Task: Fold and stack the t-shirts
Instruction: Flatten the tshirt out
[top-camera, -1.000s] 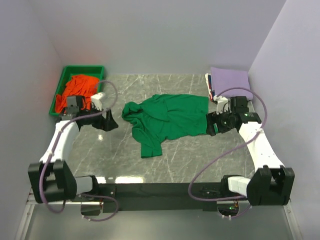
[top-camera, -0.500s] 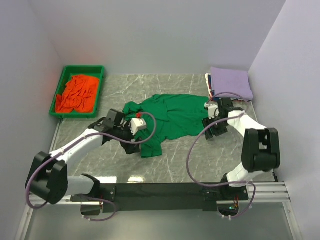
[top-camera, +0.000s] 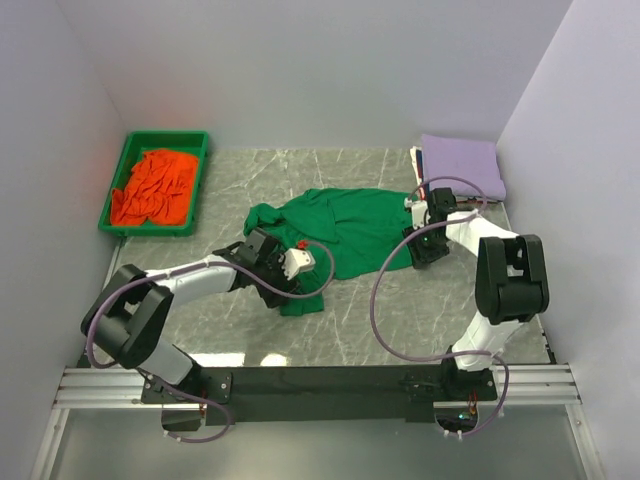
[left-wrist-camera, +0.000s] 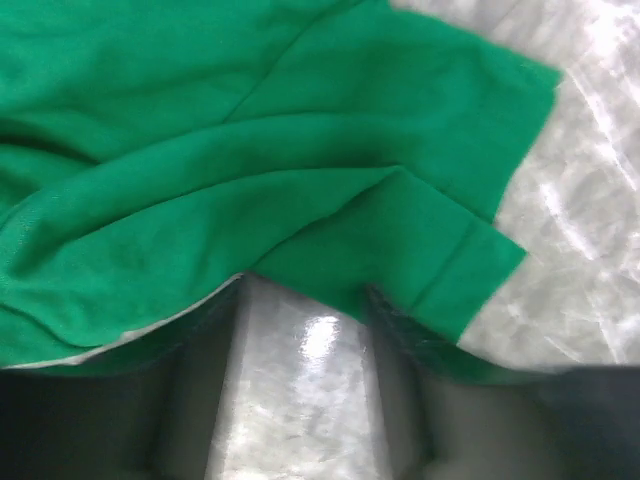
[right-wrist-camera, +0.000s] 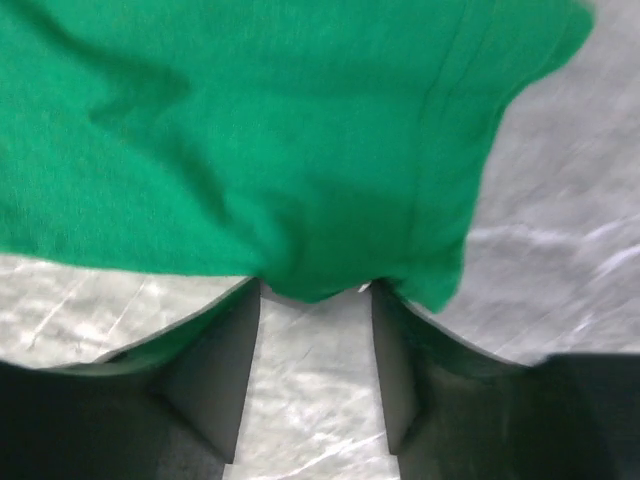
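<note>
Green, creased cloth of the t-shirt (top-camera: 350, 225) sprawls on my glossy marbled worktop (top-camera: 400, 300); my left hand (left-wrist-camera: 305, 293) and right hand (right-wrist-camera: 316, 288) sit unclenched at its edges.

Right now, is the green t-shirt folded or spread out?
Spread out, not folded: the green t-shirt sprawls rumpled across the table, one sleeve sticking out.

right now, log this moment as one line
target: green t-shirt | left gripper: open, at its near-left edge | right gripper: open, at its right edge | orange t-shirt: in tray | lavender t-shirt: folded, far right
</note>
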